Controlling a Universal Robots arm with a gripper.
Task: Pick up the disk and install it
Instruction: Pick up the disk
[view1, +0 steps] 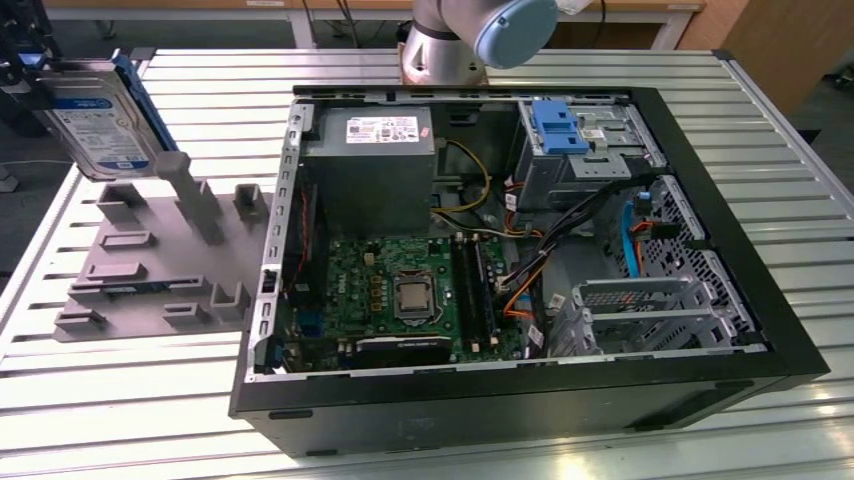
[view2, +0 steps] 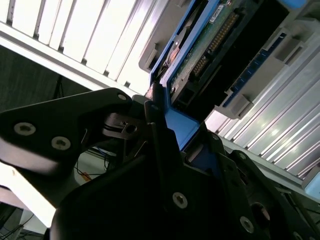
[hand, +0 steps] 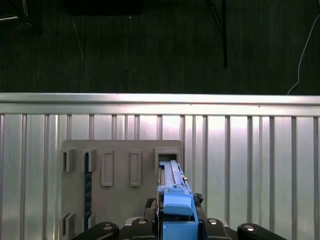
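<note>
Nearest the lens in the second wrist view was the claw (view2: 175, 131). Its matte black links, studded with round screw heads, were clenched on the blue plastic bracket that frames the disk (view2: 210, 42). From this side the disk showed its green circuit-board face, a row of pins and a silver edge.

In the exterior view the disk (view1: 96, 118) was held nearly upright at the far end of the grey fixture plate (view1: 147, 262), on the exterior view's left, with its white-and-blue label facing the camera. I could not tell whether its lower edge was touching the plate's blocks or hanging just above them. In the first wrist view the bracket's narrow blue edge ran toward one of the plate's rectangular slots.

By my judgement the grasp was made and the pick-up was done or very nearly so. The installing had not begun, since the disk was well apart from the open computer case (view1: 534, 405) and outside its black wall.

Inside the case lay a green motherboard (view1: 387, 290) and a boxy grey power supply (view1: 367, 168) with a white label. A blue plastic latch lay flat on a metal drive cage there among loose coloured cables and perforated metal cages. Everything rested on the worktop (view1: 160, 405) of ribbed, shiny aluminium slats. The plate looked like dull moulded plastic, with raised posts and pockets.
</note>
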